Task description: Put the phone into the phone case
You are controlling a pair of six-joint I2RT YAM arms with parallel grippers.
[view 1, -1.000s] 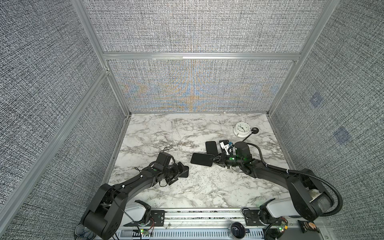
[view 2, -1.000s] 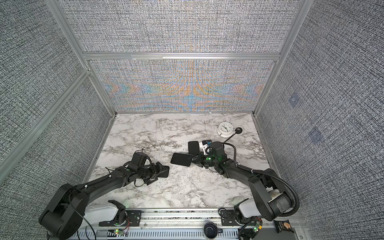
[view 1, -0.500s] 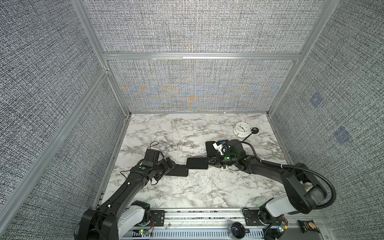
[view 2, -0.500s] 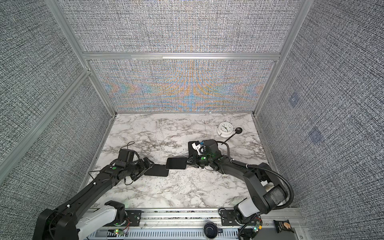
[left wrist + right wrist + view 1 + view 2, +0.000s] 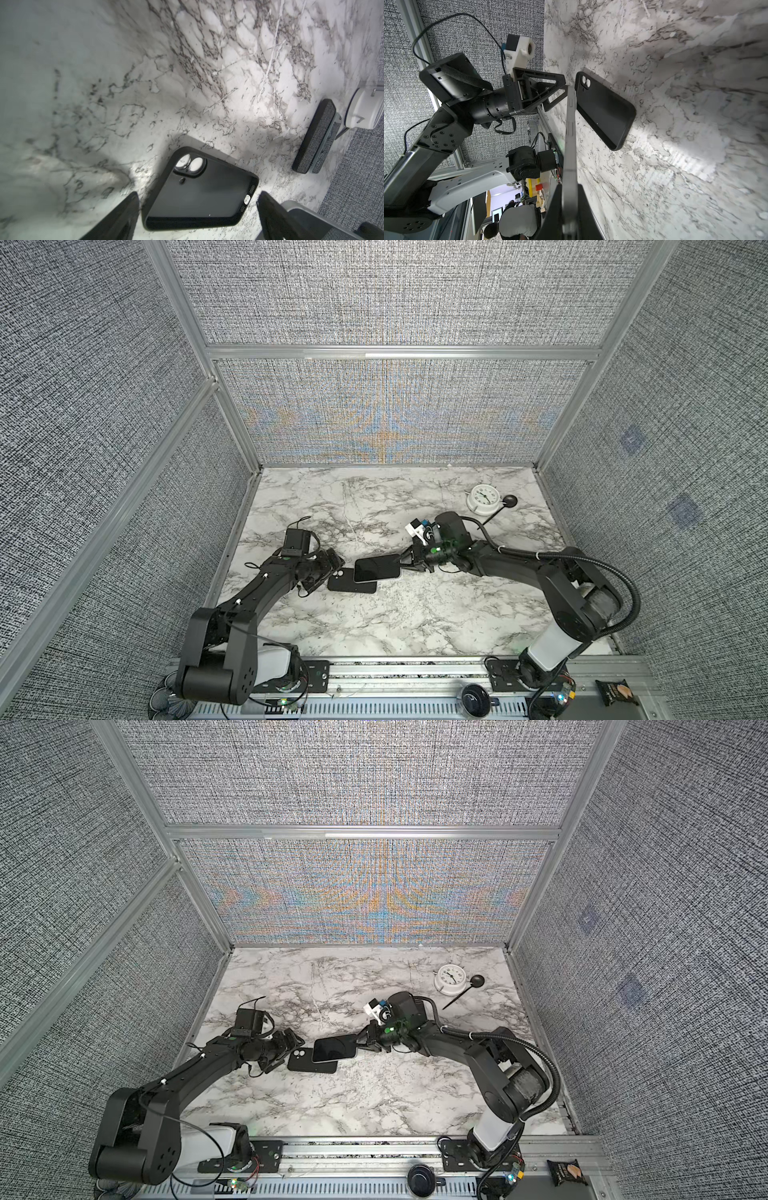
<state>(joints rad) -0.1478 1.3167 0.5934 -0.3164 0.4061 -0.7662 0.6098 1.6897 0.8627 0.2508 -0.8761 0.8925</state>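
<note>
In both top views the left arm (image 5: 266, 593) reaches from lower left toward the centre, its left gripper (image 5: 328, 573) low with jaws spread wide. The right arm (image 5: 511, 568) stretches in from lower right, its right gripper (image 5: 405, 563) clamped on the phone (image 5: 376, 568).

We see a matte black phone case (image 5: 349, 587) on a table (image 5: 415, 614) of white marble with grey veins. The phone (image 5: 377, 569) shows a glossy black screen. At two o'clock stands a white clock (image 5: 482, 498). The walls (image 5: 374, 294) are grey weave.
</note>
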